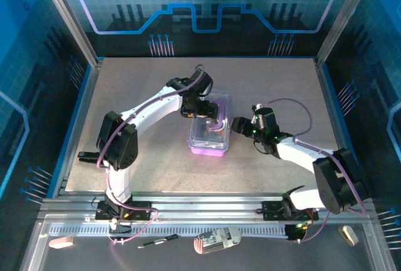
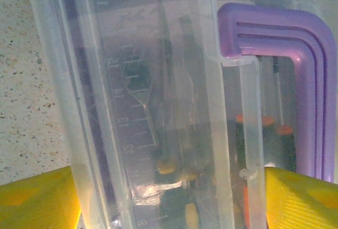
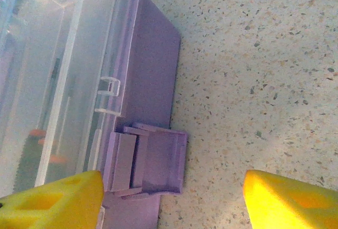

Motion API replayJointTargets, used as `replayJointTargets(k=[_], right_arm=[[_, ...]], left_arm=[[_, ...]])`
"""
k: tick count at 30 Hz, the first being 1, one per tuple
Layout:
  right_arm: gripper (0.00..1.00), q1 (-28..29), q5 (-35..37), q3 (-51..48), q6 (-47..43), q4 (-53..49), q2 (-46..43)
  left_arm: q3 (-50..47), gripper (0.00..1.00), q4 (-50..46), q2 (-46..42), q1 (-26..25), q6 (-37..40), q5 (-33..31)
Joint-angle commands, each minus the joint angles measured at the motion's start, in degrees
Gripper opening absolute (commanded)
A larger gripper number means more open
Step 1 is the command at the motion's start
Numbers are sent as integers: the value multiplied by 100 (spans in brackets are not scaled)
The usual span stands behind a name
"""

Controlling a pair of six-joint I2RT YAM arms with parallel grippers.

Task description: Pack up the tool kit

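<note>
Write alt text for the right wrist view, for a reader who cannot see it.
A tool kit with a clear lid and purple base lies on a speckled table, its purple latch flipped outward. The right end effector holds its yellow fingertips wide apart at the bottom corners, either side of the latch.

From the top camera I see my left arm (image 1: 147, 111) rising from its base at 7 o'clock. It bends at the elbow and then reaches toward 1 o'clock, up to the centre of the counter. The left tool (image 1: 199, 111) points down, and its yellow pads (image 2: 31, 200) stand wide apart. My right arm (image 1: 301, 155) starts at 5 o'clock, folds at 4 o'clock and stretches low toward 10 o'clock. The right tool (image 1: 239, 124) faces 9 o'clock, with its pads (image 3: 296, 200) spread wide too.
</note>
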Motion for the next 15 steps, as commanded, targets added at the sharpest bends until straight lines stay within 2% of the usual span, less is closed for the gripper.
replayJointTargets(k=[1,15], right_arm=[[71,-59,56,24,-91,-111,3],[72,-68,-13,41,-131,-113,-8]], left_arm=[[-233,87,-55,157,42,213,339],[-583,83,196,459,140,199,277]])
